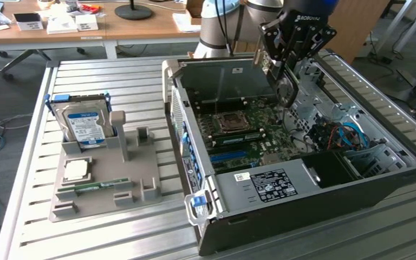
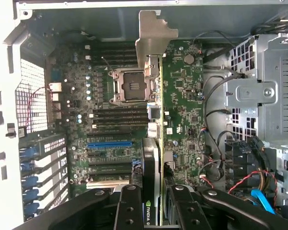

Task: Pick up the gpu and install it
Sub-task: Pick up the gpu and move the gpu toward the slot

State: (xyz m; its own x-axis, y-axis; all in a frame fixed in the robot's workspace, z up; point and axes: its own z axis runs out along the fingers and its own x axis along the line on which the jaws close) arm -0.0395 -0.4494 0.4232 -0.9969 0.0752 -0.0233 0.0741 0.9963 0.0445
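Exterior view: the pincer (image 1: 286, 67) is clenched on the gpu (image 1: 289, 92), held on edge over the open computer case (image 1: 381, 179) at the exterior view's right of the worktop (image 1: 106, 76). Wrist view: between the fingers (image 2: 129, 211), the gpu's metal bracket (image 2: 153, 33) hangs above the motherboard (image 2: 182, 96).

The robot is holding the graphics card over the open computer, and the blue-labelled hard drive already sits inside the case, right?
Not quite. The hard drive stands in the grey holder beside the case, not inside it, as the exterior view shows. The rest is right: the gripper does hold the gpu over the open case.
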